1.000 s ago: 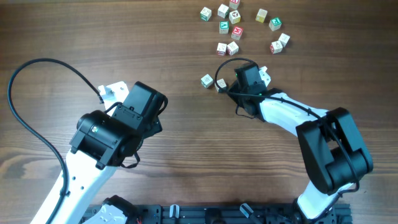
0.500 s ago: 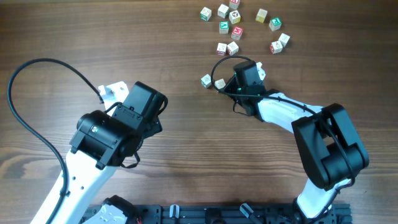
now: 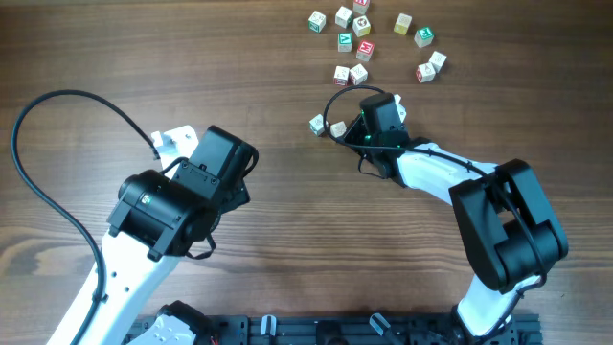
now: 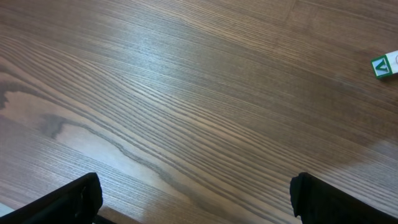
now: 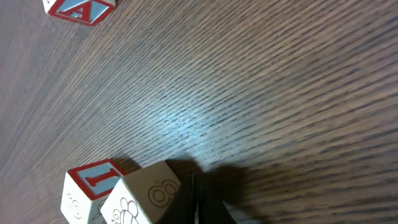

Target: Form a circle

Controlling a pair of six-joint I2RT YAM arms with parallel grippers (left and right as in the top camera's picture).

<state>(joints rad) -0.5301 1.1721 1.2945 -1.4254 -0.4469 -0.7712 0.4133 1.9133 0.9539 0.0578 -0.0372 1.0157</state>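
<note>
Several small letter cubes [image 3: 362, 26] lie scattered at the far side of the table; no circle shows among them. Two more cubes sit apart from them, one at the left [image 3: 317, 124] and one beside it [image 3: 338, 128]. My right gripper [image 3: 351, 133] is shut and empty, its tip against that second cube. In the right wrist view the shut gripper [image 5: 194, 202] touches a plain cube marked 8 [image 5: 146, 196], which leans on a red-edged cube [image 5: 87, 186]. My left gripper [image 4: 196, 205] is open over bare wood, holding nothing.
A green-edged cube [image 4: 385, 65] shows at the right edge of the left wrist view. Another red-edged cube [image 5: 78, 7] lies at the top left of the right wrist view. A white part of the gripper's mount sits just behind the right wrist. A black cable [image 3: 57, 105] loops at the left.
The right arm shifted slightly toward the far side in the first half second, bringing its tip against the near cube. It has held still since then. The left arm has not moved.
</note>
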